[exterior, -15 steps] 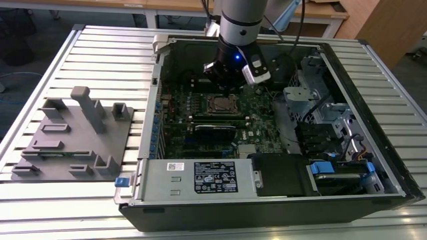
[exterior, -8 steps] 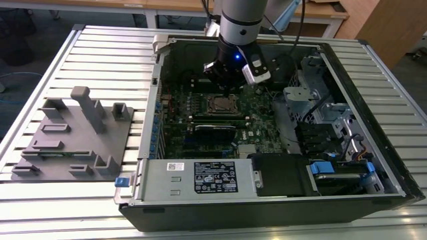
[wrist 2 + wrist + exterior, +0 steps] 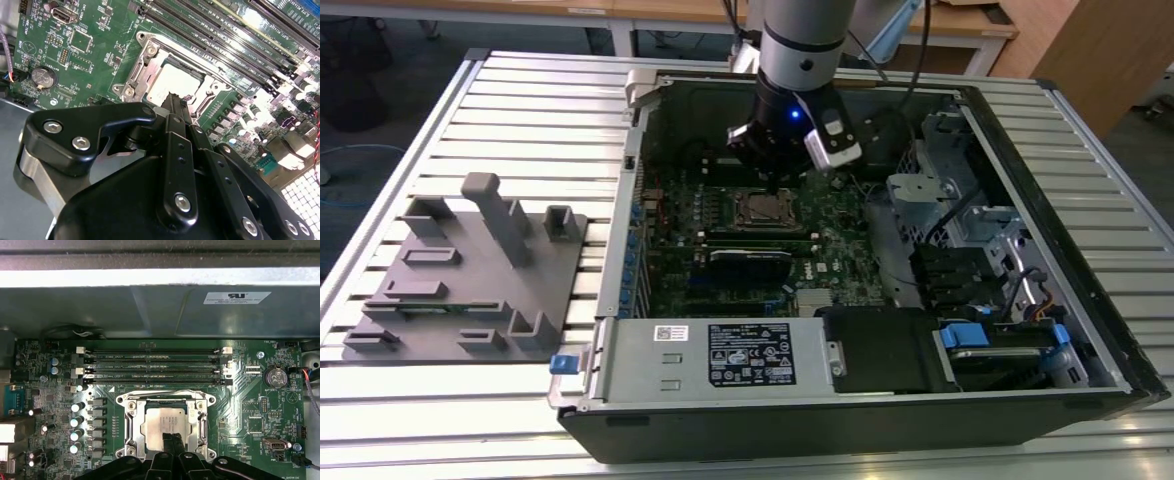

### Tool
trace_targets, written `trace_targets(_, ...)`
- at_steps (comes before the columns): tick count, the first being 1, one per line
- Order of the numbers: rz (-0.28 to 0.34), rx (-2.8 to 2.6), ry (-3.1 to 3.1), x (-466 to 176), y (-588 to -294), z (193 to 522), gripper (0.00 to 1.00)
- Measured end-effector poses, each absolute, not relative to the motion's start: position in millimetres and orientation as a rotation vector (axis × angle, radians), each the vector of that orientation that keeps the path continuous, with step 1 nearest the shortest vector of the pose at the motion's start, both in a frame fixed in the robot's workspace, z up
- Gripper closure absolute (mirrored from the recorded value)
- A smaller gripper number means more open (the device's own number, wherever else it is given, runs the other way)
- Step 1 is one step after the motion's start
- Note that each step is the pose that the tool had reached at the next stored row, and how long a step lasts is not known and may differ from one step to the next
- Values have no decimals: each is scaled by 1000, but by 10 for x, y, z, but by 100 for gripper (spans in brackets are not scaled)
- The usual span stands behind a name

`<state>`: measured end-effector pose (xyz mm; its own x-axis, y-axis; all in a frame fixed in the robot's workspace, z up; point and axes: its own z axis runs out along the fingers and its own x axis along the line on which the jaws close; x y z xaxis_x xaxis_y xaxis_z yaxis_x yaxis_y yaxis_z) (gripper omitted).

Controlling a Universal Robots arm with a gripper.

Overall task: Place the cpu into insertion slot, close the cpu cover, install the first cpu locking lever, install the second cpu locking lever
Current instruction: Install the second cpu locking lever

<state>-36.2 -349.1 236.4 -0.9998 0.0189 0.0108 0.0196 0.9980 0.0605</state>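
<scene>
The cpu (image 3: 162,424) lies flat in the insertion slot (image 3: 126,402) on the green board, its dull silver top showing through the window of the cpu cover (image 3: 131,426), which lies down flat around it. In the second wrist view the cpu (image 3: 172,81) shows just beyond the fingertips. My gripper (image 3: 173,441) is shut, its two black fingers pressed together with nothing between them, the tips over one edge of the chip. I cannot tell whether they touch it. In the exterior view the gripper (image 3: 774,186) hangs just above the insertion slot (image 3: 766,210) inside the open computer case.
Long black memory slots (image 3: 155,365) run along one side of the socket, and a row of capacitors (image 3: 77,422) along another. The case walls (image 3: 640,150) surround the board, with a power supply (image 3: 707,355) and drive bays (image 3: 987,260). A grey fixture block (image 3: 467,270) stands outside on the slatted table.
</scene>
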Motion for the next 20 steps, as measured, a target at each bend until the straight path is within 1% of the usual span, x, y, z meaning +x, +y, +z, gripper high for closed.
trace_targets(20,-96,-30,-3130,-362,-3587,2364,90)
